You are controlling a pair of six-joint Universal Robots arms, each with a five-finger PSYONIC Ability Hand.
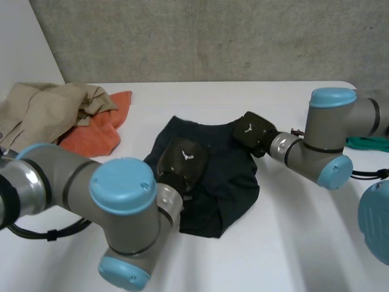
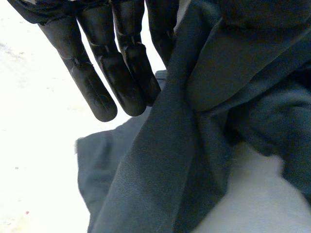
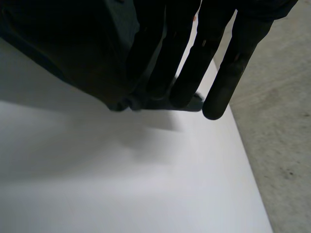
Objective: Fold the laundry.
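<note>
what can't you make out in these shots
Green item: head view, mostly behind the right arm, cut off by the edge.
Beige cloth: head view, cut off by the edge.
Dark garment: head view, partly covered by the left hand; kind unclear.

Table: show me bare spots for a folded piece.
Free: near right of the table, between the dark garment and right arm; the far strip behind the garment, right of the orange cloth. Crowded: far left, with the tan cloth; the middle, left hand and right hand at the garment.
</note>
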